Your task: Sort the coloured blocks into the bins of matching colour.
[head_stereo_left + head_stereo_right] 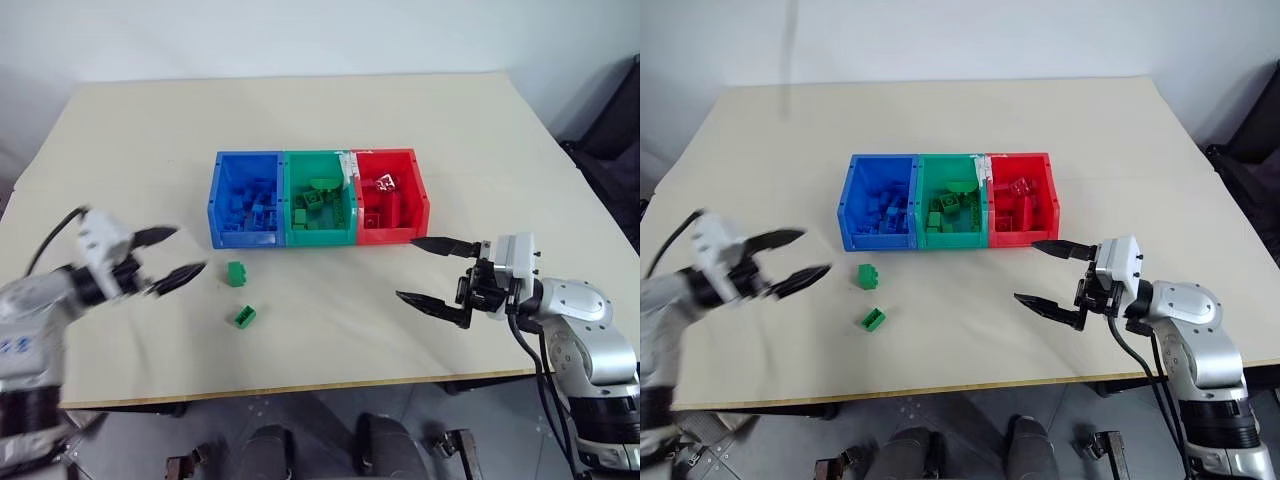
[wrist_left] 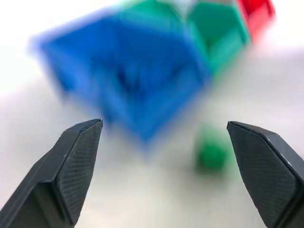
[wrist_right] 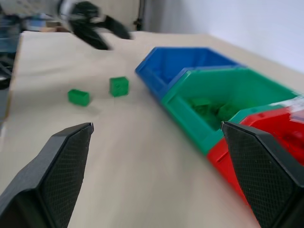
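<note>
Three joined bins stand mid-table: blue (image 1: 222, 190), green (image 1: 345, 215) and red (image 1: 420, 195), each with several blocks of its own colour inside. Two green blocks lie loose on the table in front of the blue bin, one (image 1: 236, 273) nearer it and one (image 1: 244, 316) closer to me. My left gripper (image 1: 172, 257) hovers open and empty to the left of these blocks. My right gripper (image 1: 432, 271) hangs open and empty just in front of the red bin's right corner, pointing left.
The beige table (image 1: 330, 120) has broad bare areas behind the bins and at both sides. Its front edge runs just below both grippers. A dark chair (image 1: 615, 130) stands off the table's right side.
</note>
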Controlling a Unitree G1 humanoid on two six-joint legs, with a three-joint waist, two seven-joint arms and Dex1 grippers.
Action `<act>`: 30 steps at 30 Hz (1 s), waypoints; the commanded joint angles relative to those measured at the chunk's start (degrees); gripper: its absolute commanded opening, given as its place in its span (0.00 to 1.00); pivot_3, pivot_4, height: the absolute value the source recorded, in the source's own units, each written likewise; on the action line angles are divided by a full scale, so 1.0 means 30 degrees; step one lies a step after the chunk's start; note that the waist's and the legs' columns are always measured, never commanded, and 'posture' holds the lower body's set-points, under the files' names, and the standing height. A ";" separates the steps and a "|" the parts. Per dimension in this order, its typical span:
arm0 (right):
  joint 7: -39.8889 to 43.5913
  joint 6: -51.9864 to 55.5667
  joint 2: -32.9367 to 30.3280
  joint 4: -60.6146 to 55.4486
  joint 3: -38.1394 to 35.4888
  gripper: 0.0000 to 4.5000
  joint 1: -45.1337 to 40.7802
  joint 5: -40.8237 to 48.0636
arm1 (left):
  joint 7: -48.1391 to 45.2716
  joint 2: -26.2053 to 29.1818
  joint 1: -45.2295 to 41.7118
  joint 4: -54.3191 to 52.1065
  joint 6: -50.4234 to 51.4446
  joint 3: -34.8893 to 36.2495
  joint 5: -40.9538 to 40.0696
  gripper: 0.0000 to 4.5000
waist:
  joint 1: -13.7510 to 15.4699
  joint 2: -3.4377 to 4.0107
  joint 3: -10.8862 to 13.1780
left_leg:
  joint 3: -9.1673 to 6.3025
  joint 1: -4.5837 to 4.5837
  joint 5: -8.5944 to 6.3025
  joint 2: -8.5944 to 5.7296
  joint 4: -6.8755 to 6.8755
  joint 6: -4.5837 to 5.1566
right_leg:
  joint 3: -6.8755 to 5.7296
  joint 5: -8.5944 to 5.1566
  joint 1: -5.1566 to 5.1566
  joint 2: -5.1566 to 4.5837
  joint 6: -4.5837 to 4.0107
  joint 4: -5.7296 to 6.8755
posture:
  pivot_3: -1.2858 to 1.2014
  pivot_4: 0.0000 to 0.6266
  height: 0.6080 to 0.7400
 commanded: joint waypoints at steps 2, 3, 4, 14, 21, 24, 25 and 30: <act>0.1827 -0.1405 -0.0033 0.0783 0.0856 1.00 -0.1018 -0.0415 | -0.0805 0.0780 0.2363 -0.0495 -0.1203 0.2952 -0.0982 0.99 | 0.0286 0.0000 0.0000 | -0.0024 0.0000 -0.0010 0.0006 0.0038 0.0015 | 0.0000 0.0002 0.0019 -0.0022 0.0002 0.0015 | 0.52 0.24 1.00; 0.2244 -0.1711 -0.0042 0.1026 0.1053 1.00 -0.1189 -0.0518 | -0.0906 0.0819 0.2984 -0.0487 -0.1579 0.3217 -0.0846 0.99 | 0.0317 -0.0001 0.0000 | -0.0030 0.0001 -0.0015 0.0012 0.0043 0.0024 | 0.0001 0.0003 0.0024 -0.0036 0.0005 0.0017 | 0.52 0.24 1.00; 0.2523 -0.1963 -0.0052 0.1260 0.1193 1.00 -0.1325 -0.0618 | -0.0955 0.0826 0.3425 -0.0570 -0.1726 0.3375 -0.0856 0.99 | 0.0353 0.0000 0.0000 | -0.0027 0.0005 -0.0025 0.0019 0.0044 0.0034 | 0.0005 0.0005 0.0024 -0.0043 0.0006 0.0017 | 0.52 0.24 1.00; 0.3353 -0.2713 -0.0381 0.2402 0.1174 1.00 -0.1361 -0.1071 | 0.2694 0.0806 0.4379 -0.9139 0.4024 -0.0221 -0.1948 0.99 | 0.0436 -0.0001 -0.0001 | -0.0031 -0.0003 -0.0051 0.0013 0.0044 0.0031 | 0.0009 0.0006 0.0021 -0.0042 0.0006 0.0016 | 0.52 0.24 1.00; 0.3121 -0.2558 -0.0393 0.2249 0.1213 1.00 -0.1192 -0.1057 | 0.8535 0.0763 0.1500 -1.3990 1.3331 -0.4854 -0.1828 0.99 | 0.0272 0.0034 0.0006 | -0.0156 0.0008 -0.0053 -0.0013 0.0045 0.0018 | 0.0030 0.0007 0.0018 -0.0012 0.0006 0.0022 | 0.52 0.24 1.00; 0.3071 -0.2563 -0.0456 0.2101 0.1156 1.00 -0.1024 -0.1053 | 1.0679 0.0000 0.0047 -1.4699 1.6866 -0.6220 -0.1528 0.99 | 0.0264 0.0031 0.0005 | -0.0167 0.0012 -0.0053 -0.0018 0.0048 0.0018 | 0.0034 0.0007 0.0020 -0.0013 0.0006 0.0032 | 0.52 0.24 1.00; 0.3020 -0.2549 -0.0477 0.1977 0.1128 1.00 -0.0925 -0.1046 | 1.1197 -0.0312 -0.0288 -1.4779 1.7648 -0.6731 -0.1450 0.99 | 0.0233 0.0031 0.0005 | -0.0168 0.0006 -0.0053 -0.0018 0.0047 0.0018 | 0.0031 0.0007 0.0016 -0.0011 0.0006 0.0025 | 0.52 0.24 1.00; 0.2396 -0.2299 -0.0611 0.0988 0.0774 1.00 -0.0080 -0.0902 | 1.2046 -0.0458 -0.1002 -1.4724 1.9165 -0.8728 -0.1074 0.99 | 0.0226 0.0030 0.0005 | -0.0174 0.0002 -0.0052 -0.0020 0.0048 0.0015 | 0.0029 0.0006 0.0018 -0.0007 0.0006 0.0014 | 0.52 0.24 1.00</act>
